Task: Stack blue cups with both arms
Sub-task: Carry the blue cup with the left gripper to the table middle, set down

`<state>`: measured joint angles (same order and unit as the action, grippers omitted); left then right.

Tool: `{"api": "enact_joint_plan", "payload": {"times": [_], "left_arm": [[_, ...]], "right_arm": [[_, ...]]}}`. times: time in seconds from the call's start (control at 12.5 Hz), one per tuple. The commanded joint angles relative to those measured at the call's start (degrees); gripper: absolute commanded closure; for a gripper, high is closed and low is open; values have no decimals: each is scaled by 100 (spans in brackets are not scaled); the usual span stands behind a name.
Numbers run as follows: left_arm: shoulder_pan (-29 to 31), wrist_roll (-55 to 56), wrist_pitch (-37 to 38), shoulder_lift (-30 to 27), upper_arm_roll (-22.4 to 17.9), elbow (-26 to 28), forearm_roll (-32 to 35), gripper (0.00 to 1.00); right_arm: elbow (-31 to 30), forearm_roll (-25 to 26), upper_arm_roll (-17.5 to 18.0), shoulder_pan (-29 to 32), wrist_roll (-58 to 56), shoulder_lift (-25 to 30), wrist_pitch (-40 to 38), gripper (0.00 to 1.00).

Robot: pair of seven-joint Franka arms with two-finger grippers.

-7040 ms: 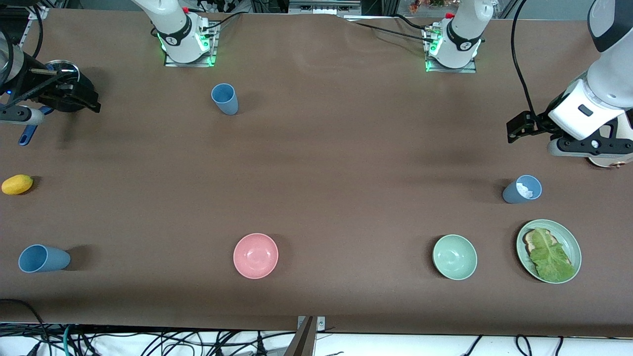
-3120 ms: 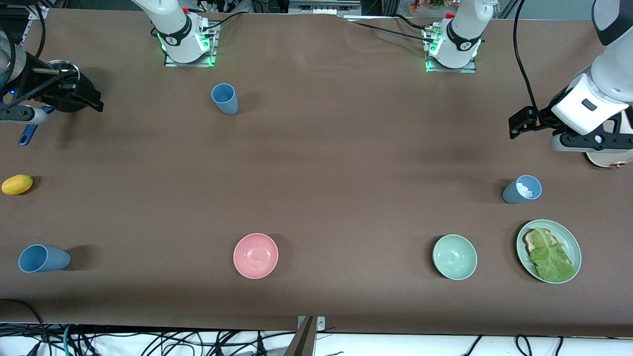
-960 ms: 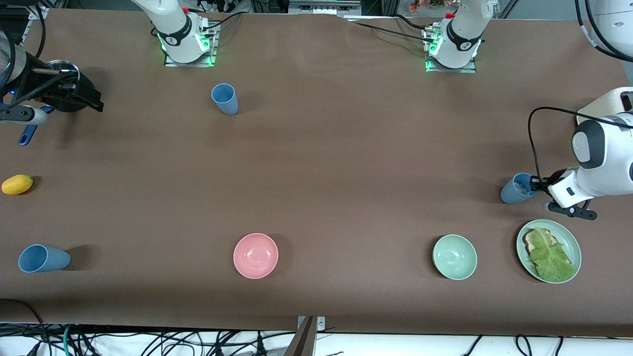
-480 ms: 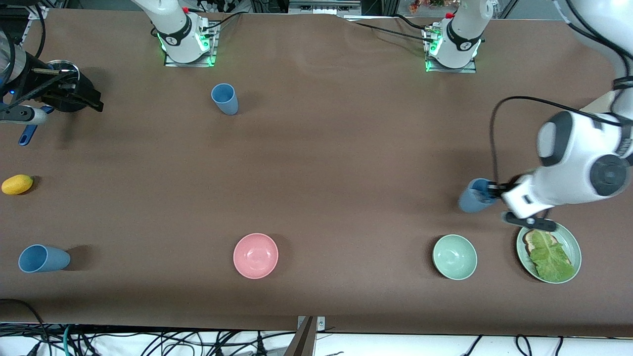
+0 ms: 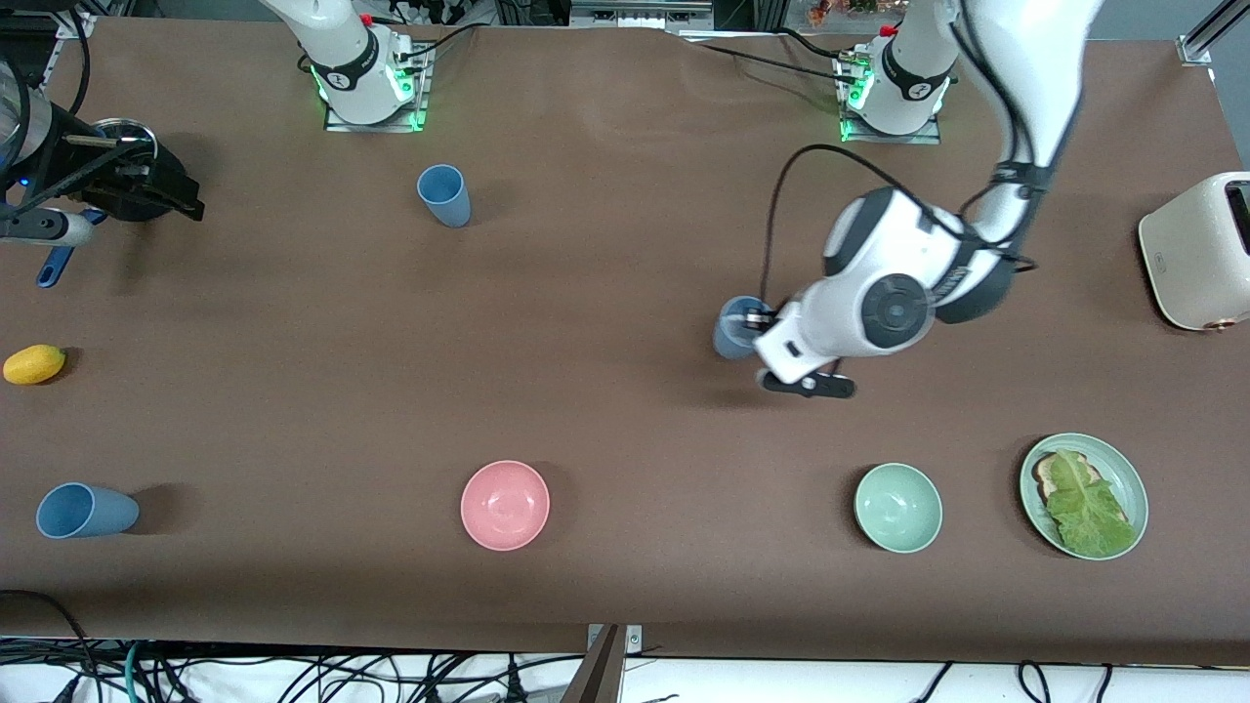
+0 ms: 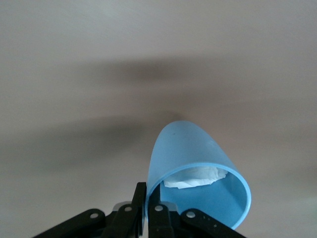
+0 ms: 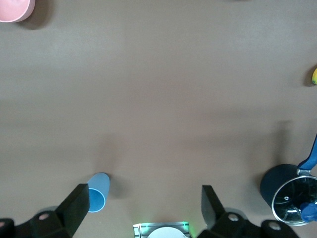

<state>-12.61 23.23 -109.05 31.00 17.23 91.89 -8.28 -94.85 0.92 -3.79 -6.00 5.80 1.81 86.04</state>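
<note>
The bench [image 5: 625,293] is a wide brown surface carrying three blue cups and several unrelated items.

The left arm [image 5: 1016,88] reaches out from its base over the middle of the bench. The right arm waits at its own end of the bench, above the black pot [image 5: 117,166].

The left tool [image 5: 757,322] is closed on the carried cup [image 5: 732,327], pinching the rim wall: one finger inside, one outside, as the left wrist view shows [image 6: 198,168]. The cup hangs tilted over bare bench, with crumpled white paper [image 6: 195,177] lodged inside.

The right tool [image 7: 143,208] is spread wide and holds nothing.

Remaining cups: the upright cup [image 5: 444,195] stands near the right arm's base. The corner cup [image 5: 83,511] is at the right arm's end, nearer the front camera; it stands upright too.

Handling assessment:
- The cups appear to be light, rigid, thin-walled plastic with a smooth surface.
- A rim pinch suits an upright cup.
- Expect slip or swing under fast motion, as only a narrow strip of wall is gripped.
- The taper should guide one cup into another if the axes are roughly aligned.
- The paper may prevent full nesting.
</note>
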Motion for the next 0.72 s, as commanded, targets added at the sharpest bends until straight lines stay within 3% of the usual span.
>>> {"api": "enact_joint_plan", "payload": {"times": [0.0,0.32,0.4,0.48,0.64], "left_arm": [[-452,943,-580,326,-89,-92,-139,100],[-752,1149,-898,617,-97,-101,-86,100],[-804,1148,-968,635,-97,-92,-86,89],[-822,1166,-969,636,-106,-92,-86,1],[-770,1201,-899,400,-106,-118,-77,0]], "right_arm": [[125,-83,10,29,-17,-49,-114,0],[134,-75,10,29,-44,-49,-131,0],[134,-83,10,29,-52,-49,-131,0],[134,-83,2,29,-61,-49,-131,0],[142,-83,1,29,-70,-49,-131,0]]}}
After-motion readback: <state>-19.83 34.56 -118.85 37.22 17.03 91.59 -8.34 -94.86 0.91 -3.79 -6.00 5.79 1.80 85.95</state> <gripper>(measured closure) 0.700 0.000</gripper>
